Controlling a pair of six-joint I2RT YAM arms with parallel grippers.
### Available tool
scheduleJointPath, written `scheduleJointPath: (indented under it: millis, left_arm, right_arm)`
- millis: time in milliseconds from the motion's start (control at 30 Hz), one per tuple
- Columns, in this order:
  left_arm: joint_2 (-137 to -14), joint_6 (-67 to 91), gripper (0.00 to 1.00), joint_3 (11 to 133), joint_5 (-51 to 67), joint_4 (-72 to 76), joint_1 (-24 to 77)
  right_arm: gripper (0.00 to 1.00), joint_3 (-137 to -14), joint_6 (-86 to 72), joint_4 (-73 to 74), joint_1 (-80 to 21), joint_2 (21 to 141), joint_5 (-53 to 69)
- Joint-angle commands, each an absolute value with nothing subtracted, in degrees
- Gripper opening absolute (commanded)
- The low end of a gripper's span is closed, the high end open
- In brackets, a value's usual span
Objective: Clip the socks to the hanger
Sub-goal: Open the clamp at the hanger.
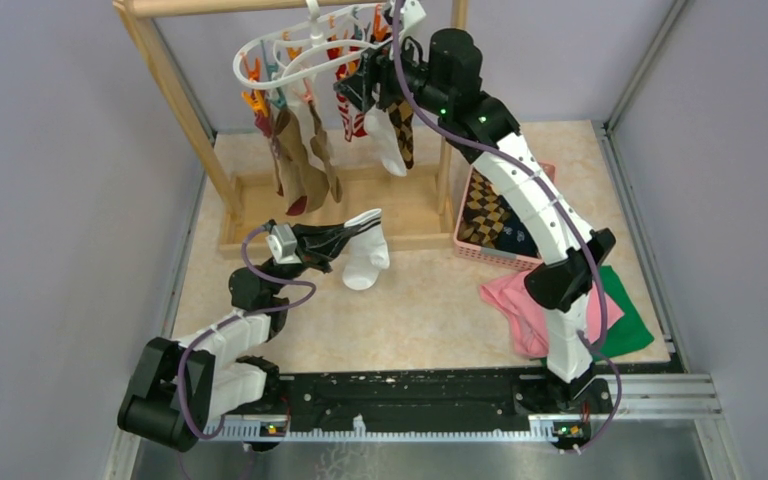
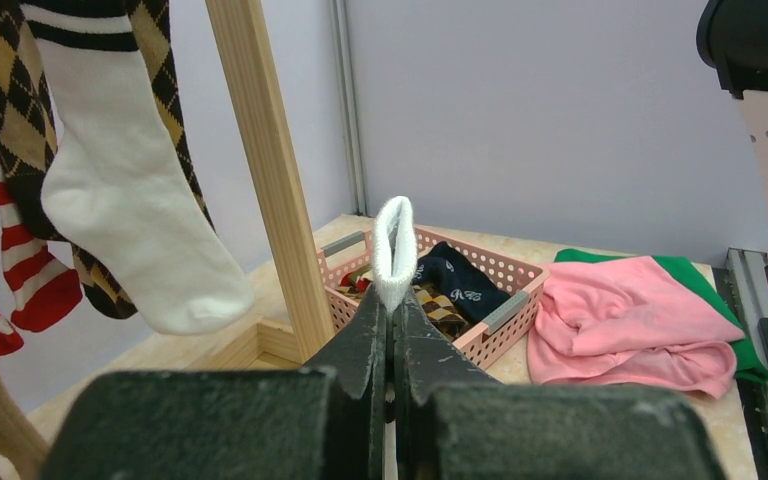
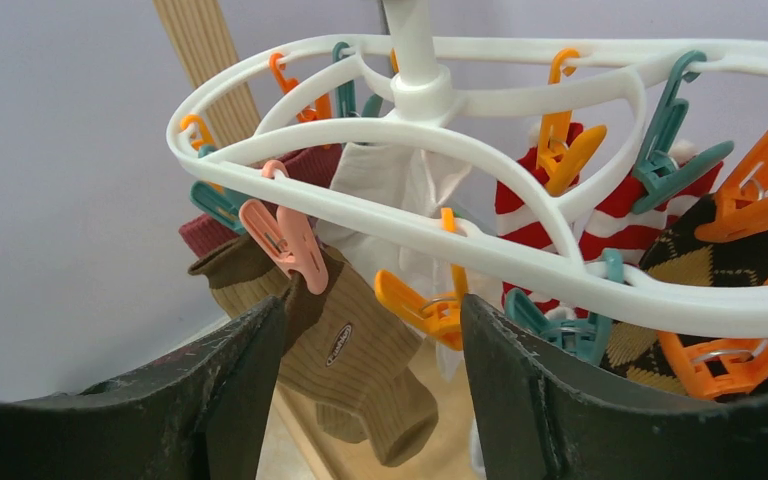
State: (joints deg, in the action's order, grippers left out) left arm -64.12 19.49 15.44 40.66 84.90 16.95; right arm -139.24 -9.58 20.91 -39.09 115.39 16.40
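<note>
Sock (image 2: 393, 238), white, clenched in left hand (image 2: 392, 305); right hand (image 3: 370, 310) released, jaws apart beside hanger (image 3: 500, 247).

socks (image 1: 298, 165) under hanger (image 1: 295, 58), basket (image 1: 480, 252) right of rack (image 1: 175, 90)

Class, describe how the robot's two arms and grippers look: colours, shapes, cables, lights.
The left arm and right arm both have white shell links between black joints, and a purple cable loops along each. Small green lights glow on the right arm's upper joint. The left gripper and right gripper have matte black, rough-surfaced fingers that taper to the tips.
</note>
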Motion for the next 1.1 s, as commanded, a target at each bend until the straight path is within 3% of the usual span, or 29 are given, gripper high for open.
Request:
scheduleJointPath:
  millis: [0, 1067]
  left_arm:
    - [-63.4, 18.9, 0.0, 15.6, 40.6, 96.1, 16.7]
    - [-62.0, 19.2, 0.0, 16.3, 41.5, 94.6, 16.7]
  right_arm:
    - [0.65, -142.0, -6.4, 20.0, -38.7, 116.4, 17.9]
    - [0.68, -143.2, 2.5, 17.6, -37.7, 118.5, 23.5]
